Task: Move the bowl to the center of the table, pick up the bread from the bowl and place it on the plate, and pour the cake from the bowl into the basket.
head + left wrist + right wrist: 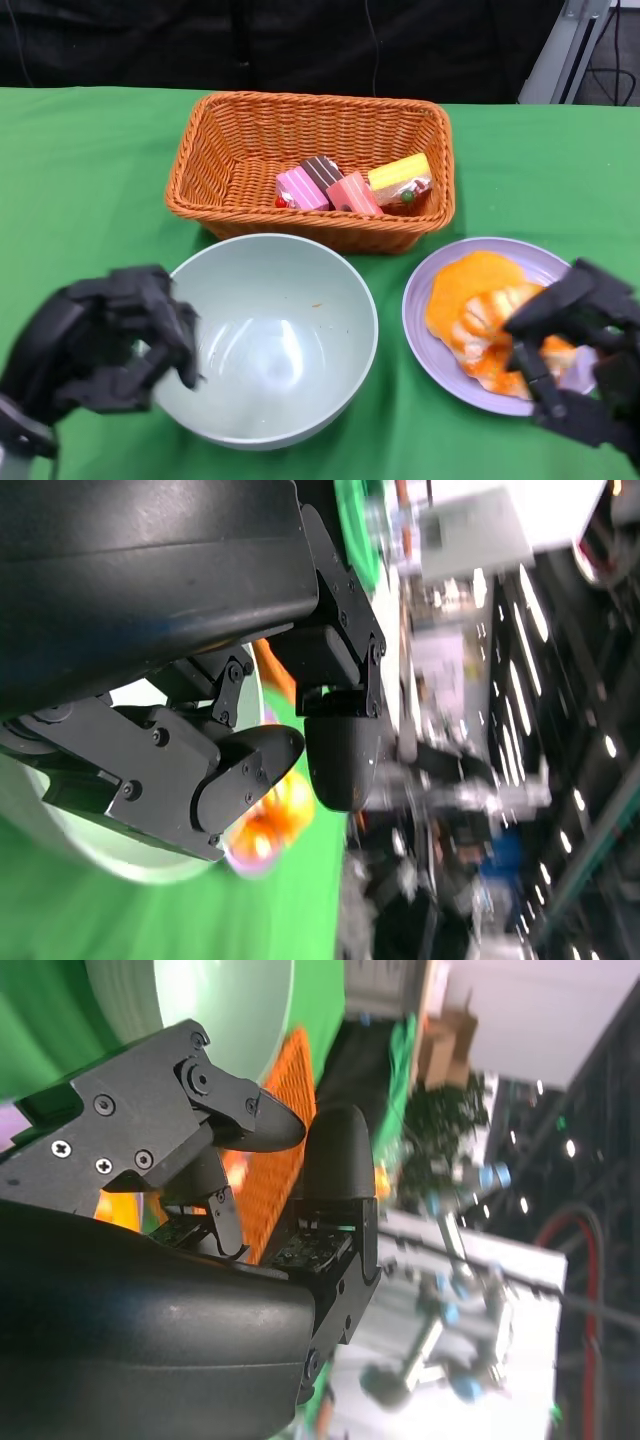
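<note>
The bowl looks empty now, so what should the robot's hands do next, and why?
Probably just draw back. The pale green bowl is empty, the pink and yellow cake pieces lie in the orange wicker basket, and the orange bread sits on the purple plate. The left hand is at the bowl's rim; the right hand hovers over the bread.

The table [90, 180] is bright green. At upper centre of the frame, an orange woven basket [230, 150] holds pink, brown-striped and yellow cake pieces [350, 184]. The bowl [270, 340] is pale green, the plate [425, 340] lilac, the bread [475, 300] orange, both hands black.
</note>
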{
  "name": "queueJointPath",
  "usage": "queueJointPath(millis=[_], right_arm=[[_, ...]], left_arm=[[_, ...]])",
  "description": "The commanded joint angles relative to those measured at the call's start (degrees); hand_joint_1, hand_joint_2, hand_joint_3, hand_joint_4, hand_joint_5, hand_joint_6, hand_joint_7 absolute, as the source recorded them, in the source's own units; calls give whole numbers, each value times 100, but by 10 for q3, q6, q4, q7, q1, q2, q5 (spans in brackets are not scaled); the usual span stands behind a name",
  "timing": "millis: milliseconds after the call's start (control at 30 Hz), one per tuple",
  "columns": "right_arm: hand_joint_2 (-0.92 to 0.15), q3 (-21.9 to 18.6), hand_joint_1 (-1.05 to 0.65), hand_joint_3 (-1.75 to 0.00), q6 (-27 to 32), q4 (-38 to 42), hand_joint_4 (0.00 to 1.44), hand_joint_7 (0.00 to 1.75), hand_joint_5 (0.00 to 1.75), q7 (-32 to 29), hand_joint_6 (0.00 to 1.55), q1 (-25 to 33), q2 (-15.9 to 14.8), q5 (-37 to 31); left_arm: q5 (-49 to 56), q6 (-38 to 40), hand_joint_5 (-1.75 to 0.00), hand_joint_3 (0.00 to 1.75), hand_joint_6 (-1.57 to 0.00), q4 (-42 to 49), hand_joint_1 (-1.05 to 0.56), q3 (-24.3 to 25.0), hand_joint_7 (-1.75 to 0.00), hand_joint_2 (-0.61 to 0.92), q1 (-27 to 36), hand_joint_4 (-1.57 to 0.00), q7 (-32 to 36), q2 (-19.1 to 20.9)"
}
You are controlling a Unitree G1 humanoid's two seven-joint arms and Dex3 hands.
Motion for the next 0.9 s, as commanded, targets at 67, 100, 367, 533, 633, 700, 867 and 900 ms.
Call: queueJointPath(millis=[67,100,367,533,633,700,867,900], right_arm=[[-44,-32,-16,-130,-26,31,80,162,175,-32,57,-18,8,2],[-44,-38,-17,-132,-28,39,82,164,175,-35,57,-21,8,4],[-45,-52,-18,-134,-41,59,84,170,175,-34,56,-25,3,-2],[-43,-49,-18,-135,-34,50,84,170,175,-35,57,-20,7,0],[-43,-47,-17,-136,-39,48,85,170,175,-27,57,-10,5,7],[-43,-47,-17,-136,-39,46,86,170,175,-26,57,-6,6,9],[-42,-41,-15,-136,-37,40,86,169,175,-31,59,3,12,-1],[-42,-40,-15,-137,-34,39,86,169,175,-31,59,4,12,-2]], left_arm=[[10,-34,-170,93,-75,66,-8,38,-136,73,-47,-79,41,13],[15,-42,-171,93,-75,81,-8,43,-137,73,-55,-79,46,15],[34,-97,-171,93,-74,150,-10,54,-140,68,-79,-78,48,21],[34,-94,-170,93,-74,150,-11,52,-140,67,-77,-79,53,21],[31,-89,-168,93,-75,147,-10,51,-138,67,-72,-81,50,20],[32,-91,-167,93,-75,147,-10,51,-138,68,-72,-82,51,20],[34,-88,-171,94,-73,146,-11,51,-142,67,-72,-79,54,21],[34,-89,-171,94,-73,146,-11,51,-142,66,-72,-79,53,21]])
